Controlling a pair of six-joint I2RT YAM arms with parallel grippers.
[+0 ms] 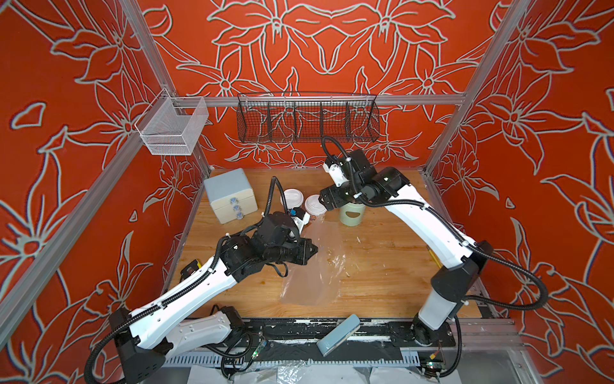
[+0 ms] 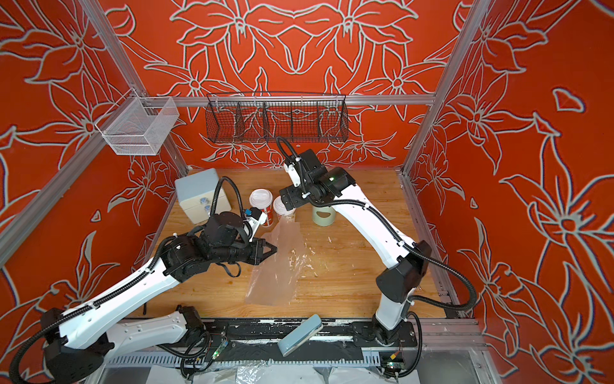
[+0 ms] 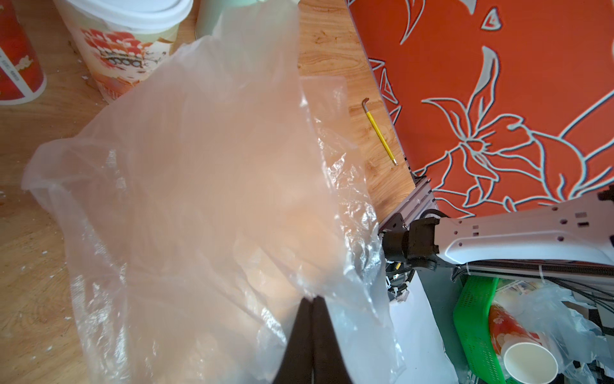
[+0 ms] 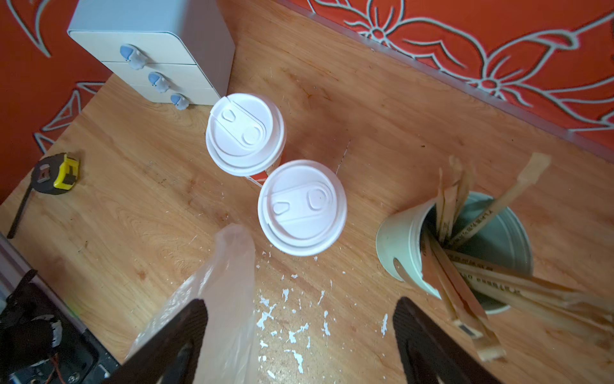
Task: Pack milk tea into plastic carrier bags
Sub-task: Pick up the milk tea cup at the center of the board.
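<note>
Two lidded drinks, red cup (image 4: 246, 134) and cream cup (image 4: 302, 207), stand outside the plastic bag (image 3: 199, 183), which the left gripper (image 3: 310, 302) pinches. The right gripper (image 4: 300, 306) is spread wide. A mint tin (image 4: 398, 242) holds wooden sticks (image 4: 465, 232).

In a top view: the left gripper (image 2: 271, 248) has its jaws drawn to a closed point at the left edge of the plastic bag (image 2: 277, 269). The bag lies crinkled on the wooden table (image 2: 349, 276). The red-printed cup (image 2: 261, 199) and cream cup (image 2: 286, 213) stand upright side by side at the bag's far end. The right gripper (image 2: 282, 201) hangs over the cream cup, its fingertips not discernible. A mint-green cylinder (image 2: 323, 216) stands near.
</note>
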